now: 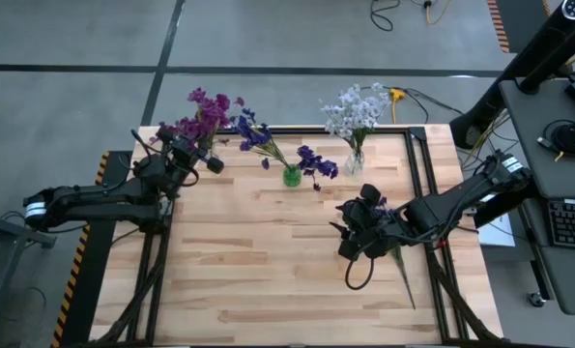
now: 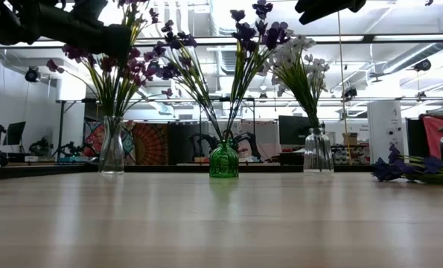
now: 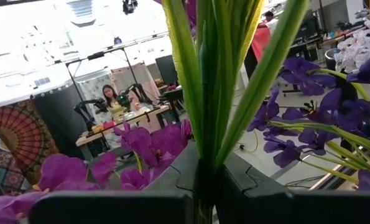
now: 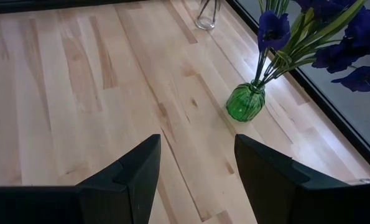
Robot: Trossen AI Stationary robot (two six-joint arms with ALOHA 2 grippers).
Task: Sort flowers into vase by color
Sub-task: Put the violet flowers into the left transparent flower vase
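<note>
We see the magenta flowers (image 1: 206, 111) standing in a clear vase (image 2: 112, 146) at the table's far left, about eleven o'clock in the high view; the left gripper (image 1: 202, 155) is at that bunch, and in the left wrist view its fingers (image 3: 247, 190) are clenched on the green stems (image 3: 211, 81) of the magenta flowers, with magenta blossoms just beside them. The dark blue-violet flowers (image 1: 258, 135) fan out of a green vase (image 1: 292, 176) near twelve o'clock, between the other two vases; the low view shows this vase (image 2: 223, 160) upright at the centre of the row. The white flowers (image 1: 355, 111) stand in a second clear vase (image 1: 354, 162) at about one o'clock; both clear vases look upright in the low view.

One loose blue-violet sprig (image 1: 399, 253) lies flat on the wooden table (image 1: 268, 280) at about four o'clock, its blossoms under or just beside the right arm; we see its blossoms (image 2: 400, 168) low at the right edge of the low view.

The right gripper (image 1: 357, 230) sits above the table near three o'clock, close to that sprig; its fingers (image 4: 132, 171) are spread apart with nothing between them, bare wood showing in the gap, and the green vase lies ahead of it.
</note>
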